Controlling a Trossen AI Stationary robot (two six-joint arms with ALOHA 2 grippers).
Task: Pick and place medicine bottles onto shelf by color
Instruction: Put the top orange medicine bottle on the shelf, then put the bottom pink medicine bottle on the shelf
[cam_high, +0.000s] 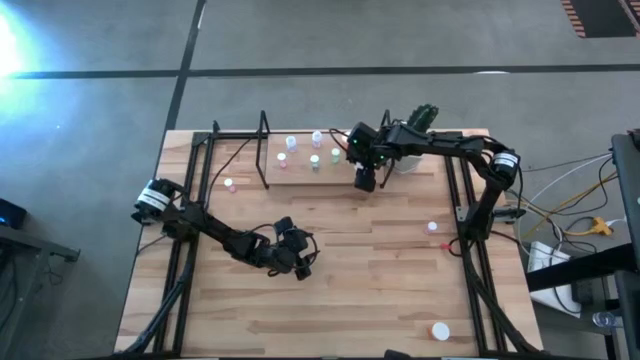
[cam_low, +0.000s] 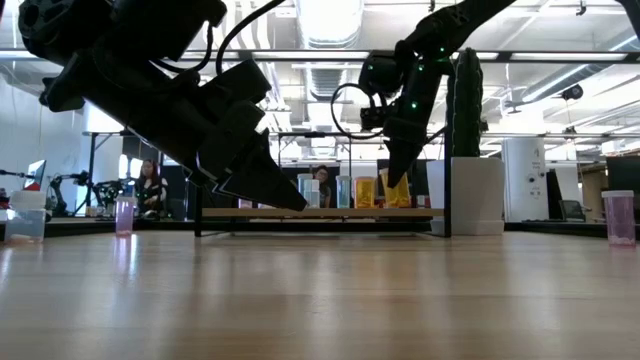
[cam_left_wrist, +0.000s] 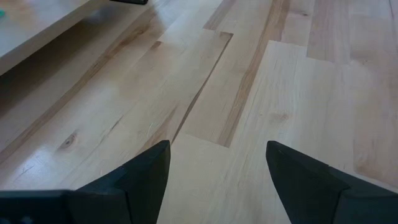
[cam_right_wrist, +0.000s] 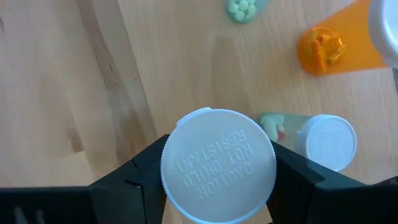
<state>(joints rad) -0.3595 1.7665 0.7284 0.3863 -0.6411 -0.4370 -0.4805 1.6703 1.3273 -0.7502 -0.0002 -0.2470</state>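
Note:
My right gripper (cam_high: 365, 180) hangs at the right end of the shelf (cam_high: 300, 176), shut on a medicine bottle with a broad white cap (cam_right_wrist: 217, 165). In the low view an orange body (cam_low: 397, 192) shows under its fingers, at board height. Several small bottles (cam_high: 315, 160) stand on the shelf board. Close to the held one are an orange bottle (cam_right_wrist: 336, 46), a green one (cam_right_wrist: 245, 9) and a small white-capped one (cam_right_wrist: 326, 140). My left gripper (cam_high: 300, 264) rests low over the table's middle, open and empty (cam_left_wrist: 217, 155). My right gripper pinches the bottle at its top end, one finger (cam_right_wrist: 146, 171) on each side of the white cap's rim (cam_right_wrist: 171, 165). The fingers slant down from above. The bottle stands upright, cap up. The cap hides its foot, but the low view shows that it rests on the board.
A pink bottle (cam_high: 228, 183) stands on the table left of the shelf, another (cam_high: 432, 227) by the right rail. A white-capped one (cam_high: 440, 330) is near the front right corner. A white pot with a cactus (cam_high: 410, 150) stands just to the right of my right gripper.

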